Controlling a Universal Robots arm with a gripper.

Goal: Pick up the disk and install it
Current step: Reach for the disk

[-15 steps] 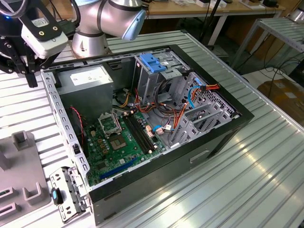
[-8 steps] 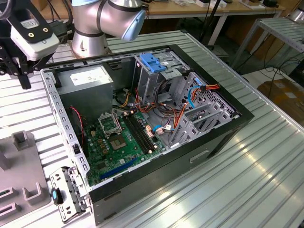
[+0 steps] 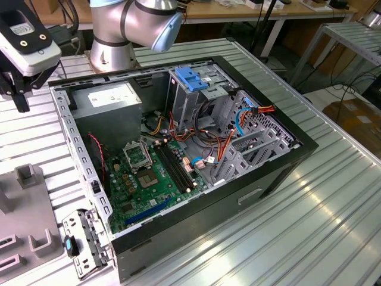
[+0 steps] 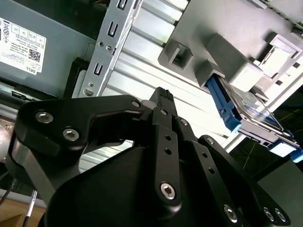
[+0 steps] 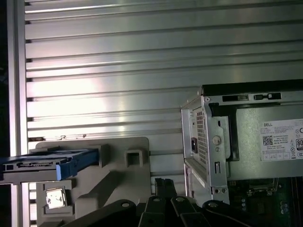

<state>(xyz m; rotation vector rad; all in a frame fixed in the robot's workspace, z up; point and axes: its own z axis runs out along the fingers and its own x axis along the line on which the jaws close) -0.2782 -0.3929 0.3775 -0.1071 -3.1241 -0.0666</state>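
Empty claw (image 4: 163, 94), jaws closed together, hovered over the table (image 5: 142, 71); the disk (image 5: 47, 163) sat apart from it in a holder (image 5: 113, 153).

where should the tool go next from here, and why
Probably move the tool across toward the disk. In the first wrist view the disk sits slotted in the grey holder, off to one side of the tool and apart from it, while the tool hangs over bare table beside the computer case.

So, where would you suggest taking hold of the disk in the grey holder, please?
Probably across its two flat faces, from above: the disk seems to stand on edge in the grey holder, blue rails on its narrow sides, its upper part left exposed.
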